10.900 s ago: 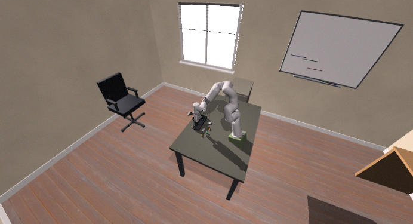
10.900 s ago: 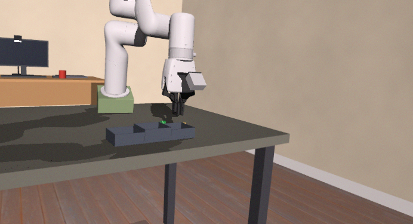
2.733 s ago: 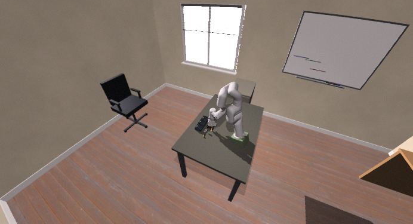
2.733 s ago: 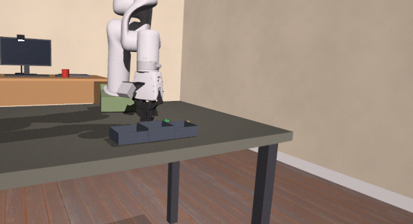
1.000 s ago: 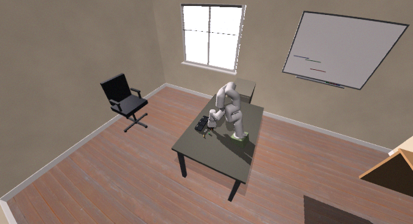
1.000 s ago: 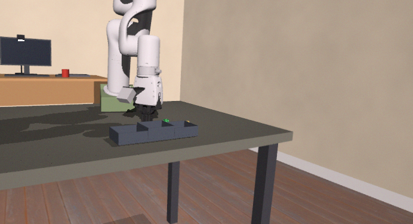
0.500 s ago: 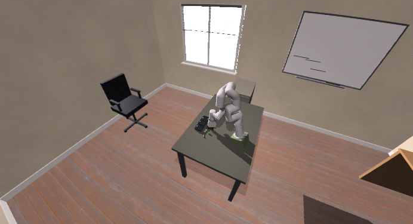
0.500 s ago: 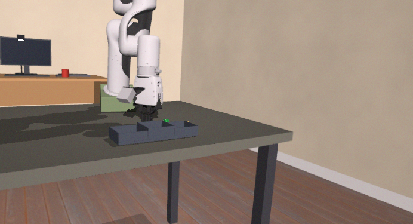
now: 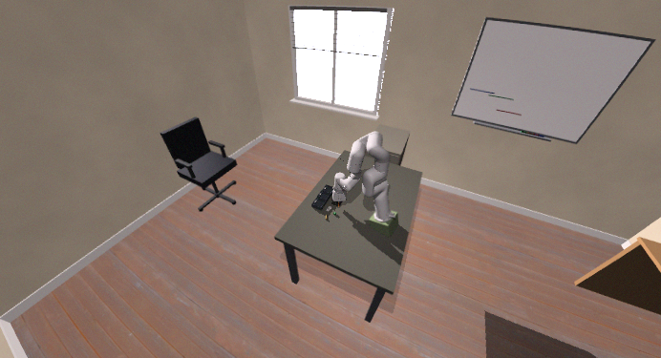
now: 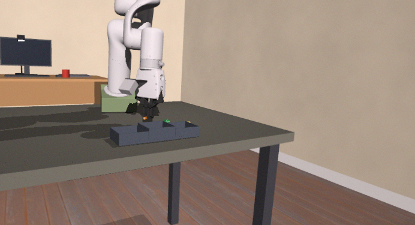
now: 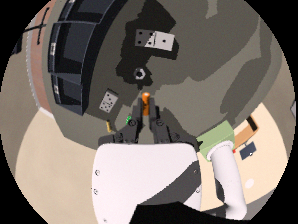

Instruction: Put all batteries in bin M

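Observation:
My gripper [image 10: 147, 111] is shut on a small battery with an orange end [image 10: 145, 118] and holds it level, a little above the table, just behind the row of three joined dark bins [image 10: 154, 132]. In the wrist view the battery [image 11: 145, 102] sticks out between the fingers, and the bins [image 11: 80, 36] lie at the upper left. I cannot read the bins' marks. In the top view the gripper [image 9: 338, 199] hangs beside the bins [image 9: 322, 197].
A small green thing [image 10: 167, 120] and an orange-tipped thing [image 10: 189, 122] lie behind the bins. The wrist view shows a domino [image 11: 156, 39], a die [image 11: 107, 102] and a small nut [image 11: 139, 72] on the table. The arm's green base [image 10: 115, 102] stands behind.

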`<state>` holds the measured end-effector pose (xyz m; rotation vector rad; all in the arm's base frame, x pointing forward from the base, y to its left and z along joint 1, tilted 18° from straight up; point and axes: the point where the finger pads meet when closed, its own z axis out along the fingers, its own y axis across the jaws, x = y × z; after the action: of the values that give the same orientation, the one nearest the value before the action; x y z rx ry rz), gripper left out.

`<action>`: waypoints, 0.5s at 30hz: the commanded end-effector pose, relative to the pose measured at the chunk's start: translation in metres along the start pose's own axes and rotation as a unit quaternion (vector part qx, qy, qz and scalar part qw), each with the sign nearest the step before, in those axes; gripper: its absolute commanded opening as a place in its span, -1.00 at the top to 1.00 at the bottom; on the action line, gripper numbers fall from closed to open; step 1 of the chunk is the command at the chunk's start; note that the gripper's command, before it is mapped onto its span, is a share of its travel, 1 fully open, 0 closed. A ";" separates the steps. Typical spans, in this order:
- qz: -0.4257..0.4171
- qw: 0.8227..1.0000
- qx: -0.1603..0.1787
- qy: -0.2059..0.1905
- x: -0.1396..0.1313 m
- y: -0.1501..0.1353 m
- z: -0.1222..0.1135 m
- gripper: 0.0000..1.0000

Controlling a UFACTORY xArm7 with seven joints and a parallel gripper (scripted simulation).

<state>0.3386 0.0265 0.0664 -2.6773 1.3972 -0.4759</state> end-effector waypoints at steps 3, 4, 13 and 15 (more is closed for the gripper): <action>-0.001 1.000 0.007 -0.012 0.002 0.002 -0.029 1.00; -0.001 1.000 0.007 -0.012 0.002 0.002 -0.029 1.00; -0.001 1.000 0.007 -0.012 0.002 0.002 -0.035 1.00; -0.001 1.000 0.007 -0.012 0.002 0.002 -0.035 1.00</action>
<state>0.3274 0.0266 0.0974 -2.6662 1.3826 -0.4490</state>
